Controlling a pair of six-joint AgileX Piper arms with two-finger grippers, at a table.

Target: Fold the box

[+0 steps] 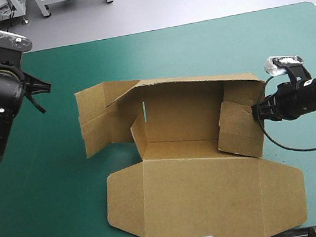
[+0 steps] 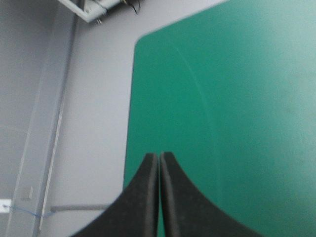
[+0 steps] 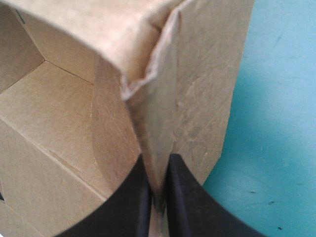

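Table's teal-green cover (image 1: 195,46) bears brown box (image 1: 207,201); right hand (image 3: 158,159) pinches its right wall; left hand (image 2: 159,157) clenched.

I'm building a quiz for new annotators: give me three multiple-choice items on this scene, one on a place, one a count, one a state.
1. Where does the right gripper hold the box? A its right wall; B its lid; C its left flap.
2. How many grippers touch the box? A none; B one; C two.
3. The left gripper is: A open; B shut on the box; C shut, empty.
Key: 1A, board is pinched between its fingers; 2B, the left gripper is away from the box; 3C, its fingers meet over the teal-green cover.
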